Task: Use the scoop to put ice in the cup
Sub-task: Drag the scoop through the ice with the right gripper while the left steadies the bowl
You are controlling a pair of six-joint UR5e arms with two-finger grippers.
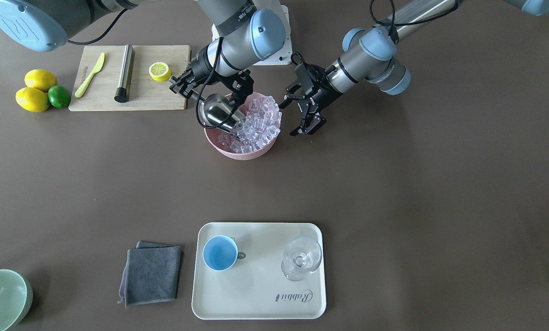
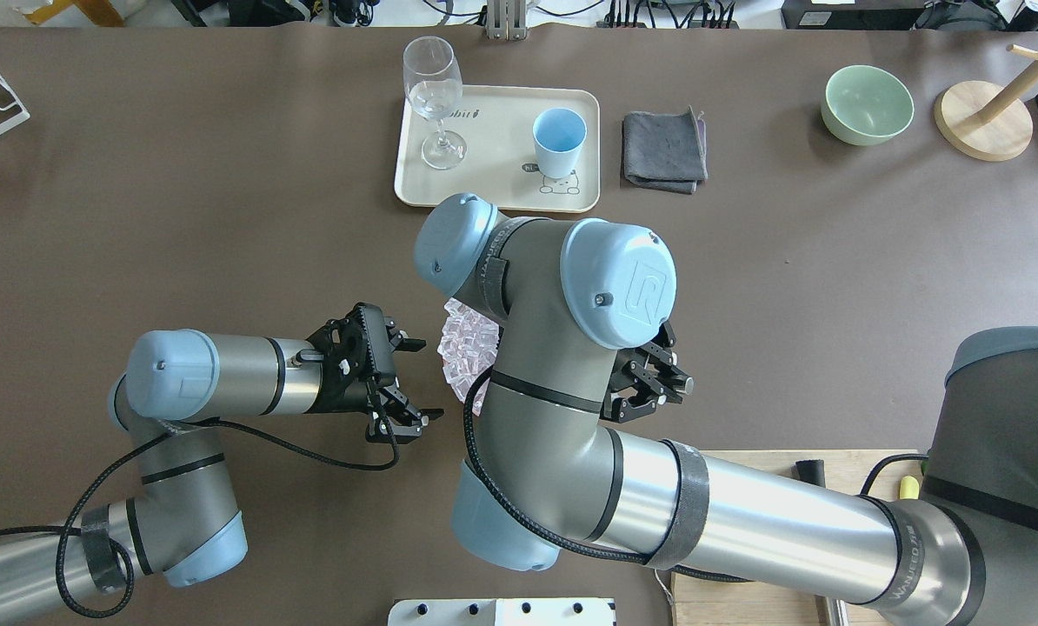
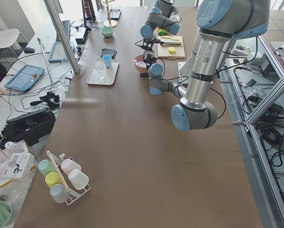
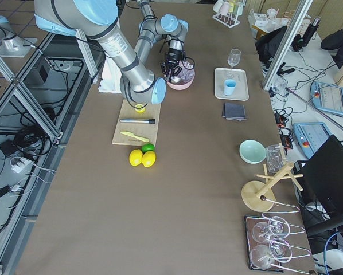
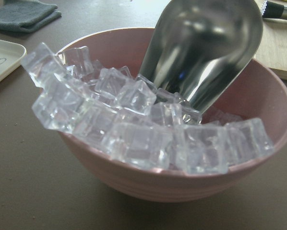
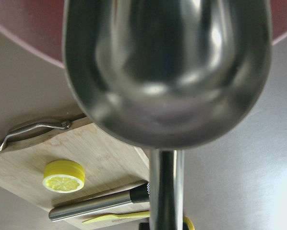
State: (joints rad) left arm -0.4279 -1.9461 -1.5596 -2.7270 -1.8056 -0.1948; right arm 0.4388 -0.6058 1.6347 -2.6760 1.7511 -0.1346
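Observation:
The ice (image 1: 260,123) is heaped in a pink bowl (image 1: 243,152) at the table's middle. My right gripper (image 1: 186,88) is shut on the rod handle of the steel scoop (image 1: 217,112). The scoop's mouth tilts down into the cubes at the bowl's side. In the left wrist view, the scoop (image 5: 206,52) digs in behind the ice (image 5: 134,120). My left gripper (image 1: 307,123) hangs open and empty just beside the bowl. The light-blue cup (image 1: 220,253) stands empty on a cream tray (image 1: 256,299), far from the bowl. From overhead, the right arm hides most of the bowl.
A clear stemmed glass (image 1: 302,257) shares the tray. A grey cloth (image 1: 151,273) lies beside it, and a pale-green bowl (image 1: 1,299) sits at the corner. A wooden board (image 1: 164,99) holds a lemon half, a steel cylinder and a yellow knife, with lemons and a lime (image 1: 59,96) next to it.

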